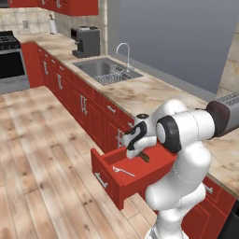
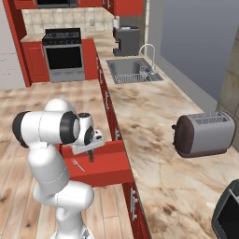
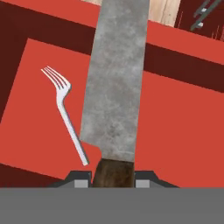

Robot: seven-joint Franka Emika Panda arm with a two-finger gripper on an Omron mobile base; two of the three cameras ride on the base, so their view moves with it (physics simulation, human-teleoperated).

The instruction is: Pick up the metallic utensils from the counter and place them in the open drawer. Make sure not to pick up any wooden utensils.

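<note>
My gripper [image 3: 113, 179] is shut on the dark brown handle of a kitchen knife [image 3: 116, 87], whose silver blade lies flat above the open drawer [image 3: 175, 127]. A small grey metal fork [image 3: 65, 111] lies on the drawer's red floor, left of the blade. From the left base, the gripper [image 1: 138, 150] hangs over the back of the drawer [image 1: 112, 184], with the fork [image 1: 122, 171] lying in front of it. The right base view has the gripper [image 2: 91, 147], knife [image 2: 91, 156], fork [image 2: 77, 165] and drawer [image 2: 109, 170]. The wooden utensils are out of view.
The drawer juts from red cabinets under a marbled top [image 1: 154, 93] with a steel sink [image 1: 105, 70]. A toaster [image 2: 203, 134] stands on that top to the right. A coffee machine [image 1: 86, 41] and a stove [image 2: 63, 53] stand farther off. Wooden floor [image 1: 42, 163] lies to the left.
</note>
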